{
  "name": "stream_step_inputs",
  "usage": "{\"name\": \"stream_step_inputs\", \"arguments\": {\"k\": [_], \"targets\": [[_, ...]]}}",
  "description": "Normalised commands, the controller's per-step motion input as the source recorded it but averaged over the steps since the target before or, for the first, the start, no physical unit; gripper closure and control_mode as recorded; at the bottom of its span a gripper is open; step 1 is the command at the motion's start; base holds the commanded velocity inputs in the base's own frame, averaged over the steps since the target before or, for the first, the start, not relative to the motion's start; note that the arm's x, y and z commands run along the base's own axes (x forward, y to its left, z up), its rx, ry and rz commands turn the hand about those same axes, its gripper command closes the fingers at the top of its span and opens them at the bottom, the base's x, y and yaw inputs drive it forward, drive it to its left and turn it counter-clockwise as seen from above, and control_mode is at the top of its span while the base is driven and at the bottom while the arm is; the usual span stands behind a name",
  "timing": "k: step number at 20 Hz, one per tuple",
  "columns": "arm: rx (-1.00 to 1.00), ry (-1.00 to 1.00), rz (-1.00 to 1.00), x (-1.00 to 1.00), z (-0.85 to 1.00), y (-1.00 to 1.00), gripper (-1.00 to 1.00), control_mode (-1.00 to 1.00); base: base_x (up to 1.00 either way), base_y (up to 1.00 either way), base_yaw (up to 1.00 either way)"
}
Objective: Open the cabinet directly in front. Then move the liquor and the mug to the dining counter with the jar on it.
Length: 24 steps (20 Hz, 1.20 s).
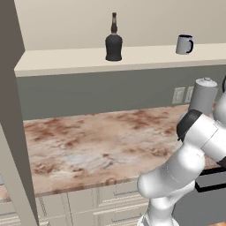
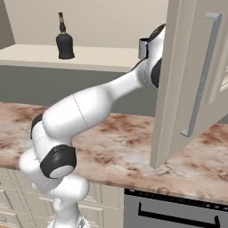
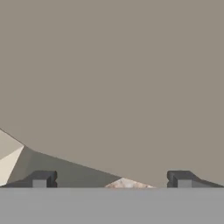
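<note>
The cabinet stands open, its right door (image 2: 191,80) with a grey bar handle (image 2: 202,75) swung out over the counter and its left door (image 1: 11,110) at the left edge. On the cream shelf (image 1: 66,62) stand the near-black liquor (image 1: 114,42) (image 2: 65,42) and, further right, the grey mug (image 1: 184,44), which my arm half hides in the right base view (image 2: 142,48). My gripper (image 3: 111,180) is open and holds nothing. It is raised at the inner edge of the right door and faces a flat beige surface. The dining counter and the jar are out of view.
A marble counter (image 1: 97,145) over cream drawers (image 1: 119,194) runs below the shelf. A tall grey domed canister (image 1: 203,95) stands at its back right, near wall outlets (image 1: 178,95). A dark appliance front (image 2: 178,209) sits under the counter to the right.
</note>
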Motion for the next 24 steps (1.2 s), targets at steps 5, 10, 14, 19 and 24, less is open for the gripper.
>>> {"name": "stream_step_inputs", "arguments": {"k": [5, 10, 14, 19, 24], "targets": [[-0.04, -0.02, 0.12, -0.53, -0.08, 0.8, -1.0, -1.0, 0.0, 0.0, 0.0], [-0.09, 0.0, 0.37, -0.64, -0.23, 1.0, -1.0, -1.0, 0.0, 0.0, 0.0], [-0.12, 0.01, 0.56, -0.62, -0.23, 1.0, -1.0, -1.0, 0.0, 0.0, 0.0], [-0.21, 0.01, 0.65, -0.48, -0.01, 1.0, -1.0, -1.0, 0.0, 0.0, 0.0], [-0.14, 0.0, 0.48, -0.07, 0.14, 0.74, -1.0, -1.0, 0.0, 0.0, 0.0]]}}
